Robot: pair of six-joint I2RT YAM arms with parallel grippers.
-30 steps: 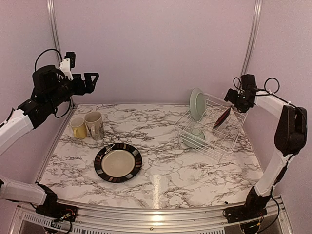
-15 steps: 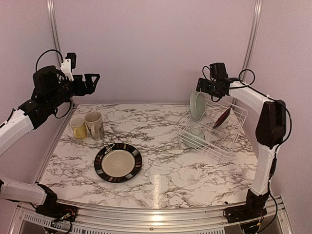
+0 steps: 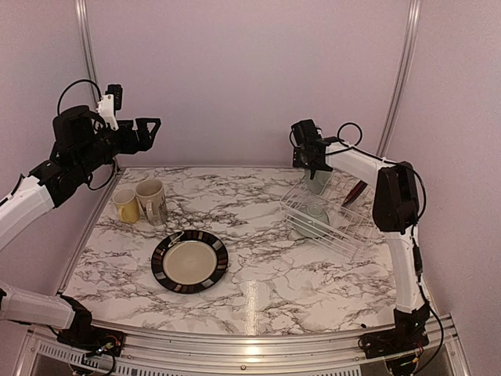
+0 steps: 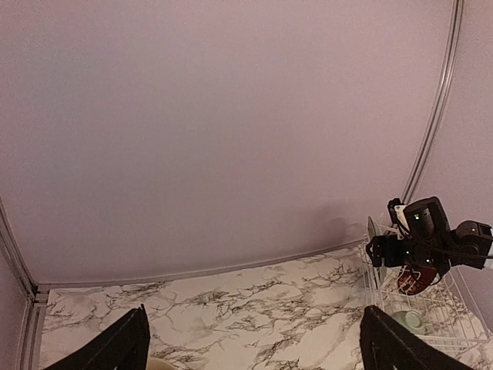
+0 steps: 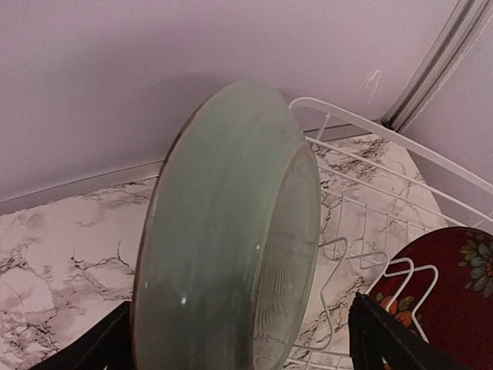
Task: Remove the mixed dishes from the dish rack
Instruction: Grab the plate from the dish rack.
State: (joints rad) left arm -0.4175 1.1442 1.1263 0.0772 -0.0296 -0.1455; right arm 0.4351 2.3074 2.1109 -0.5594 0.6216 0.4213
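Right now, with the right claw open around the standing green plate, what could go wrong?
The green plate stands on edge, leaning, inside the open right claw. A grip on its curved rim could slip and drop it. The red plate leans close beside it, so a slanted lift might knock it. The green plate's lower edge could snag the dish rack wires.

A white-and-grey marbled table [image 3: 313, 274] meets plain lilac walls [image 3: 235, 78], with seemingly metal corner posts [image 3: 84, 39].
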